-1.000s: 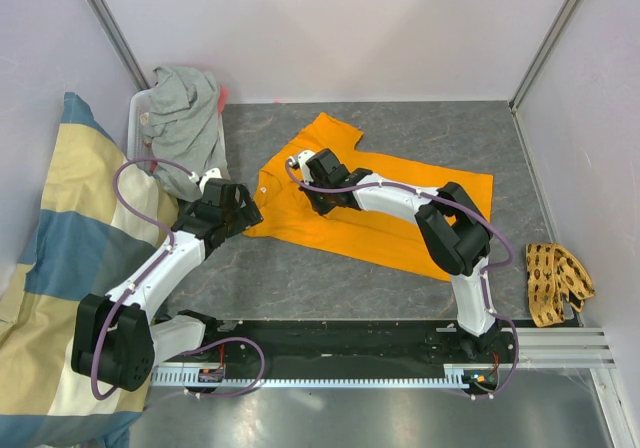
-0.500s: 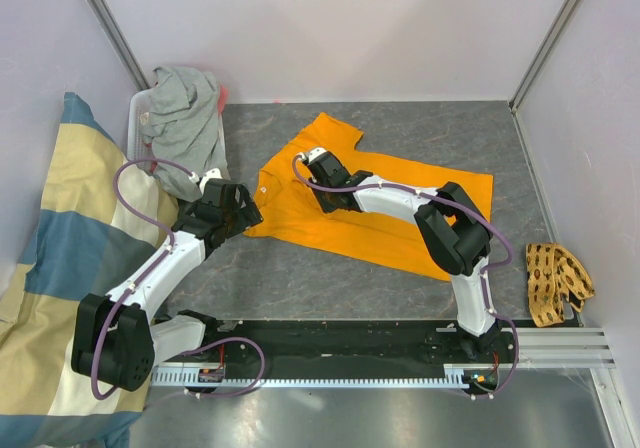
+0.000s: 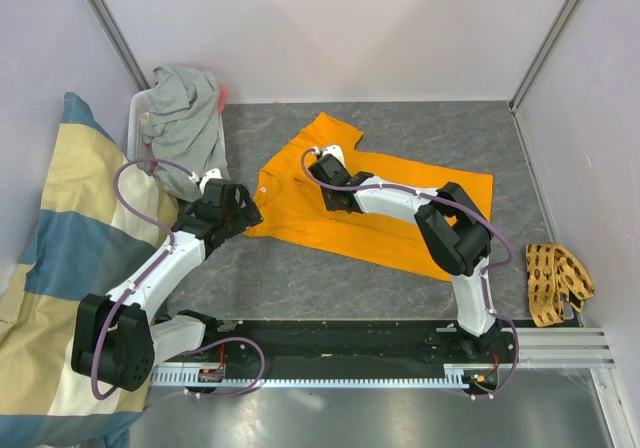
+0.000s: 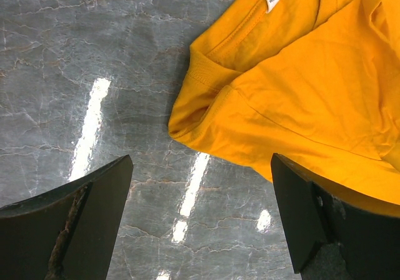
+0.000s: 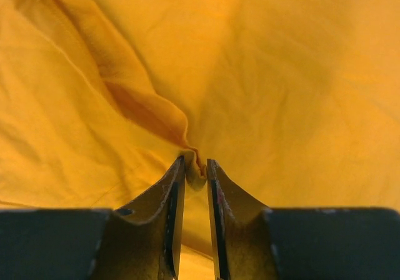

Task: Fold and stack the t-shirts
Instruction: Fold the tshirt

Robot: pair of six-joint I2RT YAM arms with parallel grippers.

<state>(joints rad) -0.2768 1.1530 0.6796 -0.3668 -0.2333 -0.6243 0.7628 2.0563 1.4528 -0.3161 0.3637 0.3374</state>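
Orange t-shirt (image 3: 340,230), long axis left-right, collar leftward, right end effector (image 5: 195,167) clenched on its fold, left end effector (image 4: 200,161) released.

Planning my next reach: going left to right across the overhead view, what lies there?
cream-and-blue cloth → grey t-shirt → orange t-shirt → tan woven piece

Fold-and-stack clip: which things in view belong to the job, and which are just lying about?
Belong to the job: orange t-shirt, pinched by the right tool; grey t-shirt, heaped at the far left; left tool, open near the orange shirt's collar.
Lying about: cream-and-blue cloth; tan woven piece; white bin.
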